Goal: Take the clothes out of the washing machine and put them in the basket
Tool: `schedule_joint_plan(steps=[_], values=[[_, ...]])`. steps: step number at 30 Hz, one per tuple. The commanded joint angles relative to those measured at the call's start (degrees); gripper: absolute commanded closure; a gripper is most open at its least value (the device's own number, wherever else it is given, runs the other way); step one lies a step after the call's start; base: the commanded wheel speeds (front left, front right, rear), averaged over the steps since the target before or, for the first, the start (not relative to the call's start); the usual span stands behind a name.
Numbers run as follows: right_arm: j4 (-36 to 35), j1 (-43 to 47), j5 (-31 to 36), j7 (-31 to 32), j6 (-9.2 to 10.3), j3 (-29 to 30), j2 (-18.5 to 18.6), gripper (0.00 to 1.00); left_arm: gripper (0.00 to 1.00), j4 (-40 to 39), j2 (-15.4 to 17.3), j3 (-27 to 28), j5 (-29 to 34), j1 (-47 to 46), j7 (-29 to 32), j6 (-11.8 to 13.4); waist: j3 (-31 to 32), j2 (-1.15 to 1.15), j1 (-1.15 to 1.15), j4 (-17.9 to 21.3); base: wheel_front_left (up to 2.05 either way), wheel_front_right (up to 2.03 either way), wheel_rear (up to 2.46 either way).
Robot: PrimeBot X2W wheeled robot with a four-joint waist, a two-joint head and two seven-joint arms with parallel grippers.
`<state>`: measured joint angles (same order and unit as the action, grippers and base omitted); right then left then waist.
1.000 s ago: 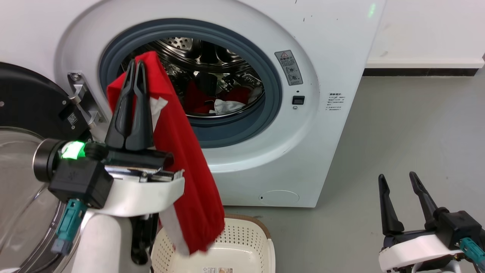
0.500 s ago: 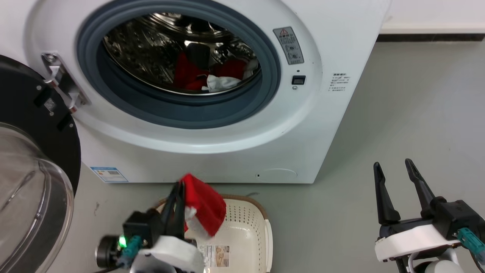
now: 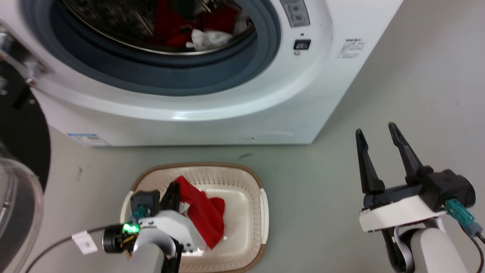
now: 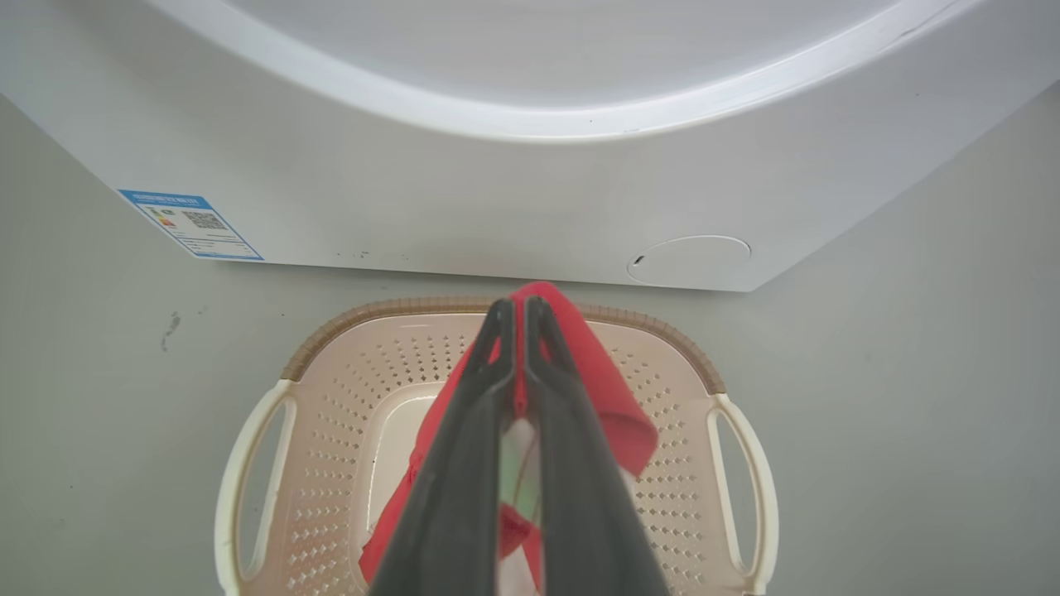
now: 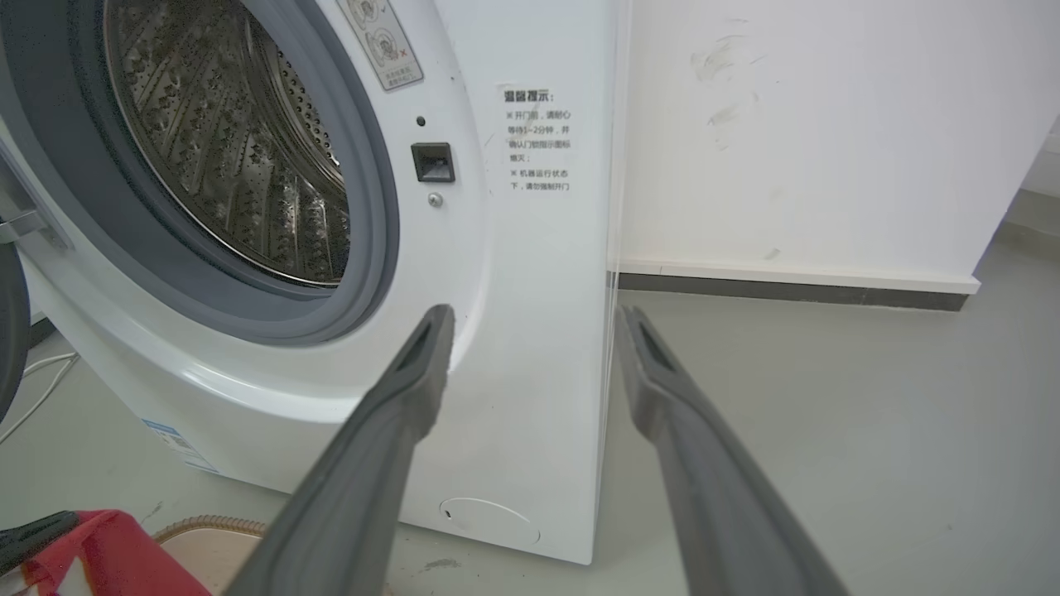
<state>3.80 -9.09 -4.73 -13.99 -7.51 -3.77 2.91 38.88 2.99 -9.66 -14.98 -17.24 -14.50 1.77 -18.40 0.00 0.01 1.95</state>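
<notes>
My left gripper (image 3: 175, 186) is shut on the clothes, a bright red garment (image 3: 206, 218), and holds it low over the cream basket (image 3: 250, 182) on the floor. In the left wrist view the shut gripper (image 4: 515, 308) pinches the red garment (image 4: 609, 397), which hangs down over the basket. The washing machine (image 3: 235, 110) stands just behind, its round opening uncovered. More red and white fabric (image 3: 206, 37) lies in its steel drum. My right gripper (image 3: 374, 128) hangs open over the floor at the right, holding nothing. In its wrist view it (image 5: 534, 313) faces the machine's front (image 5: 513, 248).
The machine's black-rimmed glass door (image 3: 19, 159) is swung open at the far left, close beside my left arm. Grey floor (image 3: 416, 94) spreads to the right of the machine. A white wall with a dark skirting (image 5: 787, 290) stands behind.
The head camera has tilted downward. My left gripper has come down from in front of the drum opening with the red garment and now holds it over the basket. The right gripper stays open.
</notes>
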Motion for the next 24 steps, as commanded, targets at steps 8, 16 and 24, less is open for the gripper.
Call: schedule_joint_plan(steps=[8,16,24], values=[[0.92,-6.20,-0.43,-0.81,0.04,-2.55,-0.07,0.00,1.00,16.08,-0.06,1.93,-2.25,-11.49,-0.80,-0.51,-13.07,0.00,-0.01,5.46,0.00,0.00,0.00],[1.71,-9.96,-1.26,-1.22,0.04,-4.05,-0.07,0.00,1.00,24.02,1.42,5.03,-3.17,-16.70,-0.70,0.84,-20.13,0.00,-0.01,8.24,0.00,0.00,0.00],[0.97,-11.93,-2.41,-1.30,0.04,-4.85,-0.07,0.00,0.60,29.23,2.56,5.58,-3.02,-18.98,-0.71,0.43,-22.71,0.00,-0.01,9.18,0.00,0.00,0.00]])
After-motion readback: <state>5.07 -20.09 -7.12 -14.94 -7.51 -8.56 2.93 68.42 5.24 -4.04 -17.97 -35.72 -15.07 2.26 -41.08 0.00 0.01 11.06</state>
